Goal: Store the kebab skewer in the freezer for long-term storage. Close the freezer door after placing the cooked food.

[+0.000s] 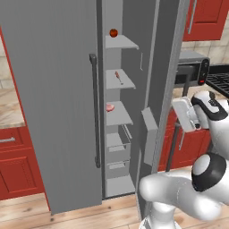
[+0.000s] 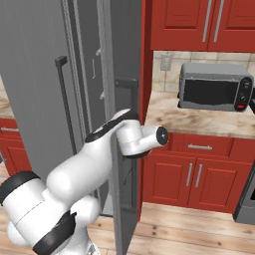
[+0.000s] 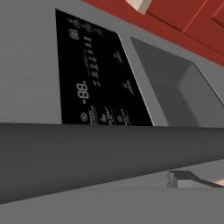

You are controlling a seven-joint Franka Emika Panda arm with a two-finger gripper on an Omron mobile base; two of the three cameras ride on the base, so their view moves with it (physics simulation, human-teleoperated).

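Note:
The freezer stands open, showing grey shelves and two clear bins. The kebab skewer lies on the second shelf from the top, small and thin. I see the freezer door edge-on, swung wide open. My gripper is on the door's outer side, at mid height, and the door edge hides its fingertips. In the hand view the long dark bar handle crosses right in front of the hand, with the dispenser panel and its recess behind. The handle also shows beside my wrist.
A round red fruit sits on the top shelf and a flat pink piece on the third. The plain grey door stands shut at left. A microwave sits on the counter over red cabinets.

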